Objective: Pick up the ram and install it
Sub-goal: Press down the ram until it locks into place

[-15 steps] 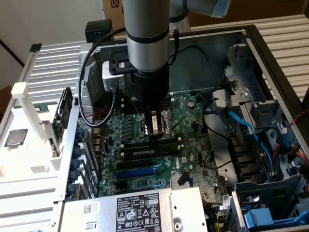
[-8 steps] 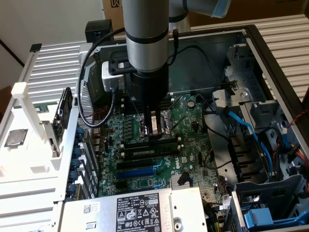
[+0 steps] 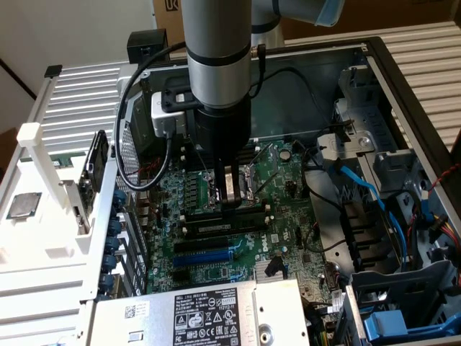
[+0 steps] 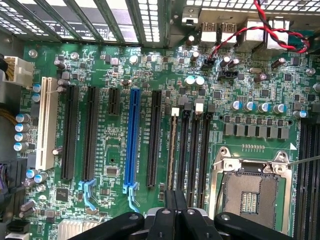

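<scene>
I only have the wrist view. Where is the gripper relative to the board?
Observer: In the exterior view the gripper stands upright, its tips down at the memory slots, beside the CPU socket.
Operator: Anything hanging off the arm?
Observer: A black cable loops from the wrist out toward the exterior view's left.
Operator: What lies outside the case?
Observer: A white rack lies against the case, on the exterior view's left.

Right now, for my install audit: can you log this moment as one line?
gripper: shut | place: low over memory slots | ram: on edge in a slot, beside fingertips | contact: unclear
</scene>
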`<action>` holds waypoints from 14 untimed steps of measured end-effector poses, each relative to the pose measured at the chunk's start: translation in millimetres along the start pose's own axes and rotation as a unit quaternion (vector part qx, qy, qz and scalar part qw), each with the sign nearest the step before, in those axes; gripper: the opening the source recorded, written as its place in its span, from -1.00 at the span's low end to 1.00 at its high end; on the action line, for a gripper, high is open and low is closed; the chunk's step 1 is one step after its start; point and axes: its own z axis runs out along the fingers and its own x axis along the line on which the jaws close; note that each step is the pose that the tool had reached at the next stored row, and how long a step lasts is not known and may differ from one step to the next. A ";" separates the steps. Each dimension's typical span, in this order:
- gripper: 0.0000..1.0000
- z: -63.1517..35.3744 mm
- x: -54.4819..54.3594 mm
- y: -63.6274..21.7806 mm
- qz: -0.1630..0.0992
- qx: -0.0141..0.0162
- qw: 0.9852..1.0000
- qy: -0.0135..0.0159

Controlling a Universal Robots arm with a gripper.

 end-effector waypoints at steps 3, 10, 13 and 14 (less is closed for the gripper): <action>-0.80 -1.3 -0.1 0.0 0.000 0.000 1.000 -0.001; -0.80 -14.0 0.3 0.3 0.000 0.000 1.000 0.000; -0.80 -18.7 0.4 0.3 0.000 0.000 1.000 0.000; -0.80 -19.7 0.4 0.3 0.000 0.000 1.000 0.000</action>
